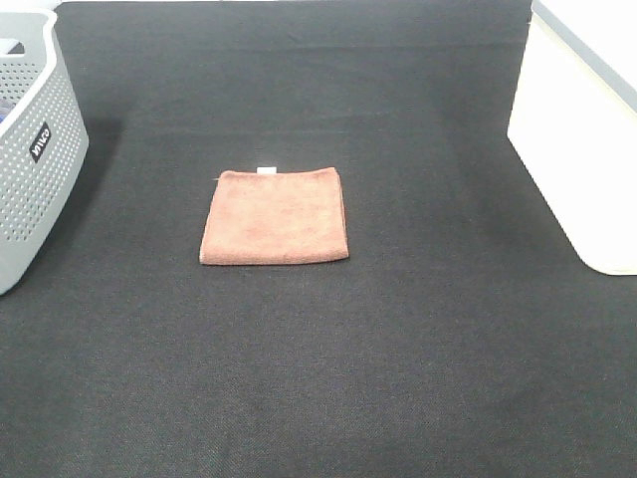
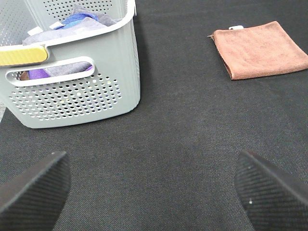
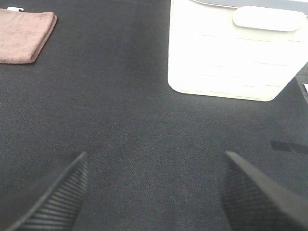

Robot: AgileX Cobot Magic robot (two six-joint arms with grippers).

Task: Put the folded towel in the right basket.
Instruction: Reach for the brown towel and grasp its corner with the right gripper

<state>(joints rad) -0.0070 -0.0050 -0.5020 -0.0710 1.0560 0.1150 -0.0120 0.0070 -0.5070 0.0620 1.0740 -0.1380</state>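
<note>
A folded reddish-brown towel (image 1: 276,216) lies flat on the black table surface, near the middle. It also shows in the left wrist view (image 2: 260,48) and in the right wrist view (image 3: 24,34). The white right basket (image 1: 587,129) stands at the right edge and shows in the right wrist view (image 3: 236,53). My left gripper (image 2: 153,185) is open and empty, well short of the towel. My right gripper (image 3: 154,190) is open and empty, in front of the white basket. Neither gripper shows in the exterior high view.
A grey perforated basket (image 1: 30,149) stands at the left edge; the left wrist view shows it (image 2: 77,77) holding purple, blue and grey cloths. The black mat (image 1: 328,378) covers the whole table.
</note>
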